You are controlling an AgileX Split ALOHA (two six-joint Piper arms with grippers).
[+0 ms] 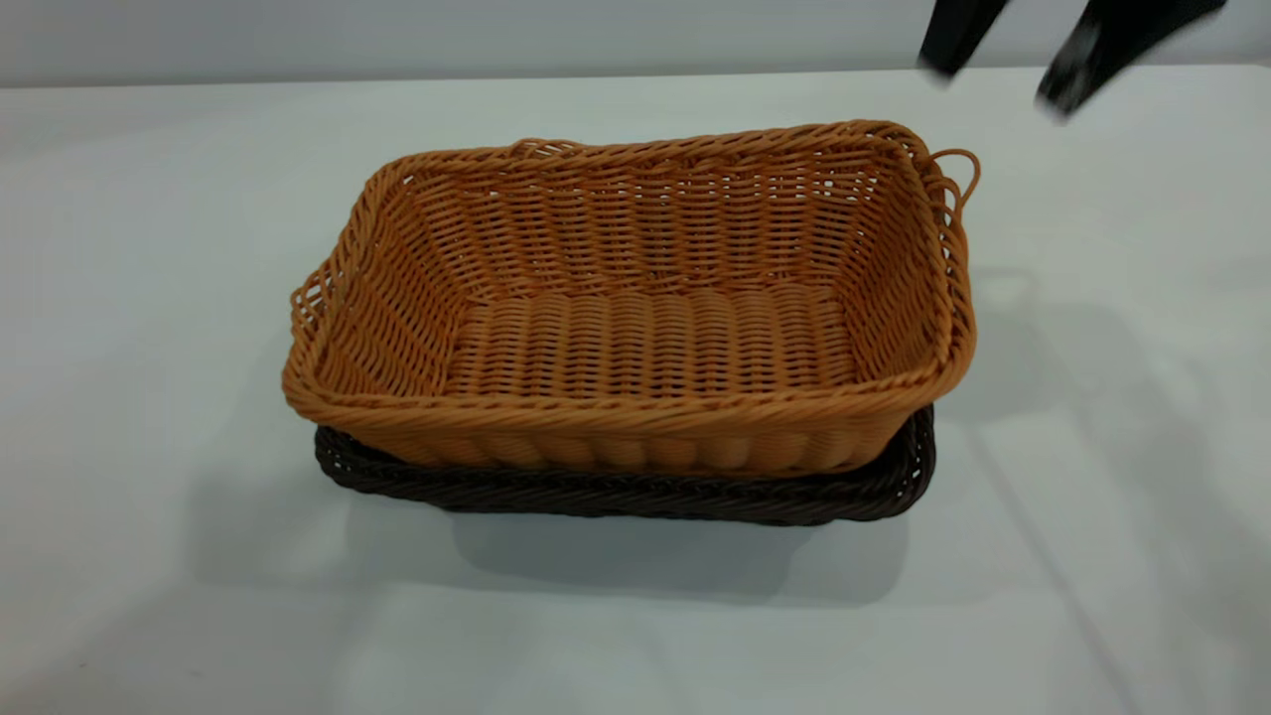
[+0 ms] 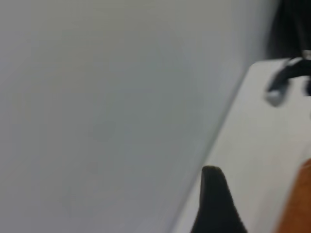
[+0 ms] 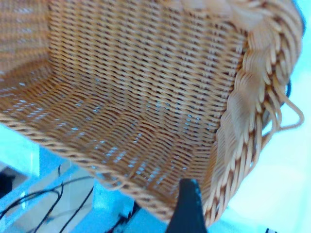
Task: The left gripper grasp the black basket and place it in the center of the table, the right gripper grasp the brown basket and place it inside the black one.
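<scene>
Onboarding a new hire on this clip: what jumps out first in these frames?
The brown basket dominates mid-table, nested in the black basket, whose dark rim shows only along the near edge and right corner. The white table lies around them. The right gripper is above the far right corner, apart from both baskets, fingers spread.

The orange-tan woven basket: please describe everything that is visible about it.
The orange-tan rectangular woven wicker basket has a braided rim, flaring sides, a ribbed floor and loose strand loops at its corners. It is empty and upright, slightly askew, nested inside the very dark brown-black woven wicker basket, whose rim shows beneath it. No gripper touches it.
</scene>
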